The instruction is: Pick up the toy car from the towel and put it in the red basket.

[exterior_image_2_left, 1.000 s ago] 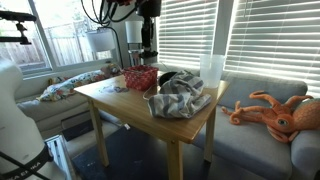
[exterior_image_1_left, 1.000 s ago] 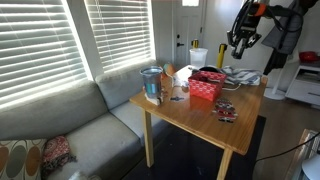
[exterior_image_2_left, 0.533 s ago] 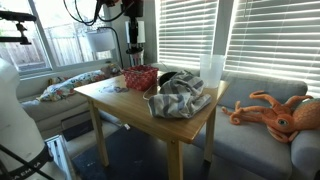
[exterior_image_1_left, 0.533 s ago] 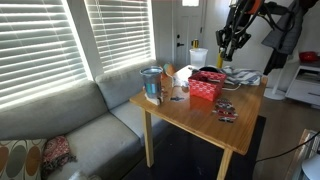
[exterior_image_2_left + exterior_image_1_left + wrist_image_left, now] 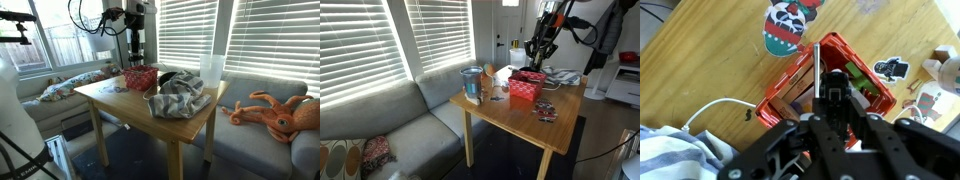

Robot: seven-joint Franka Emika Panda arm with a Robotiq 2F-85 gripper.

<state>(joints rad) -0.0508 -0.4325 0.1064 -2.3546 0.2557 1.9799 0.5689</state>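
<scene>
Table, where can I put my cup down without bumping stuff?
In an exterior view, the table has bare wood along its near edge, between the bluish jar and the small dark item. Farther back it is crowded with the red basket and the towel.

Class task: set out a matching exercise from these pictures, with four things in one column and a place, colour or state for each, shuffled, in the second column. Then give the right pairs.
Column one:
1. basket
2. towel
3. plush octopus
4. gripper

Column two:
A. lying on the sofa
B. hanging in the air above the table
C. red, standing on the table
D. crumpled on the table

Pairs: 1-C, 2-D, 3-A, 4-B
</scene>
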